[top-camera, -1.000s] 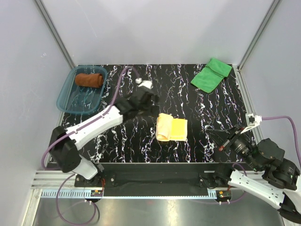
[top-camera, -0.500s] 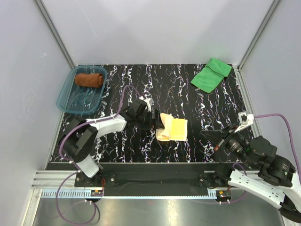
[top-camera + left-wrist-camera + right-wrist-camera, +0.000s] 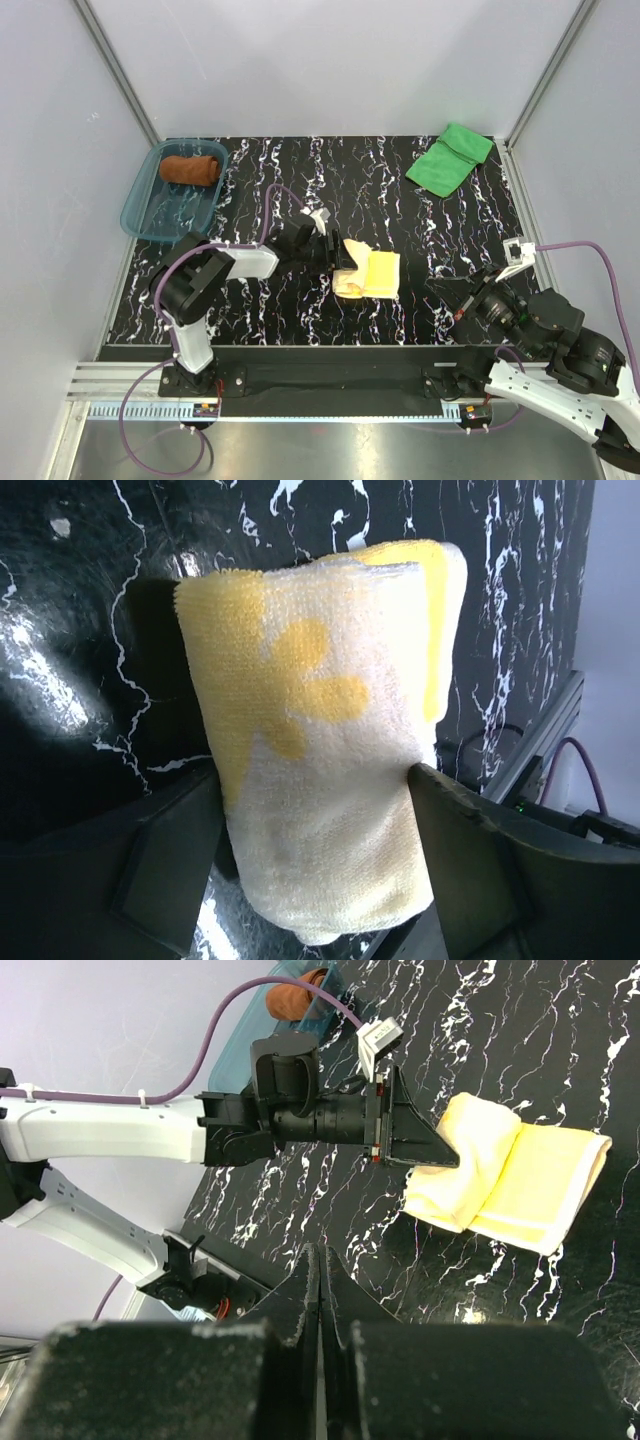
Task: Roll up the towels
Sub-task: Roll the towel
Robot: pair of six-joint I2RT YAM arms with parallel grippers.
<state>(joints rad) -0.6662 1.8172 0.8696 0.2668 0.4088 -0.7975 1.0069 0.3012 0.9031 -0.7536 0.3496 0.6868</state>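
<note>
Black marbled table (image 3: 400, 215), grey walls around it. Over the last second the left gripper (image 3: 334, 262) has swung from left of centre down to the yellow towel (image 3: 374, 272) near the middle of the table, and its jaws have narrowed. Wrist view: both fingers (image 3: 170, 865) are closing around the flanks of the rolled left part, but it does not yet grasp the roll. That towel's right half lies flat; roll judged about half done. Near the front right corner the right gripper (image 3: 316, 1290) hovers, clenched on nothing. At the back left corner the teal tray (image 3: 138, 215) holds the brown towel (image 3: 190, 169), rolled. At the back right corner lies the green towel (image 3: 450, 158), folded, not rolled.
</note>
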